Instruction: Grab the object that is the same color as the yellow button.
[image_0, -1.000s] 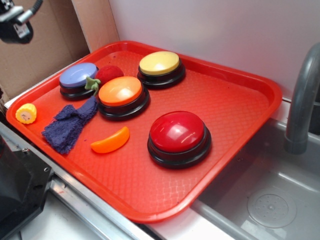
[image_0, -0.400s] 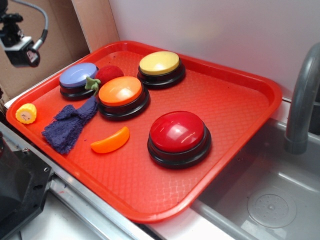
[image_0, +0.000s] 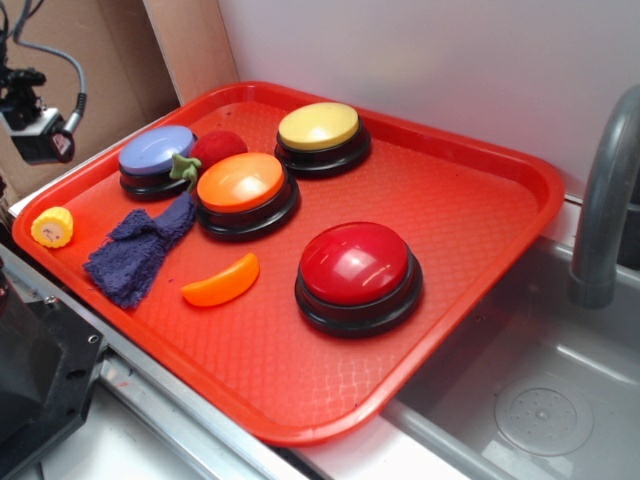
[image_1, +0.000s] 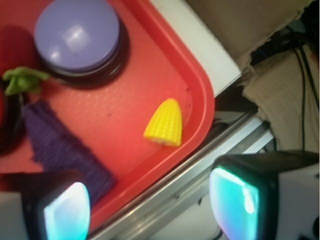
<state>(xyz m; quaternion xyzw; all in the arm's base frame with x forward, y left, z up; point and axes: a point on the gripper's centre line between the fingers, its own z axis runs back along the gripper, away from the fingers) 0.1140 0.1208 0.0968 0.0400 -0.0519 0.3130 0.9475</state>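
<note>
Now approaching: the open, empty gripper (image_1: 150, 210) hovers above the corn (image_1: 164, 123); next it must descend around it.

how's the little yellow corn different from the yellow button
Size: the corn piece is far smaller than the yellow button.
Shape: the corn is a stubby, tapered, bumpy cob; the button is a smooth round dome on a black base.
Place: the corn lies in the red tray's corner by the rim, near the purple button; the yellow button sits along the far side.
Both are yellow and rest on the tray.
</note>
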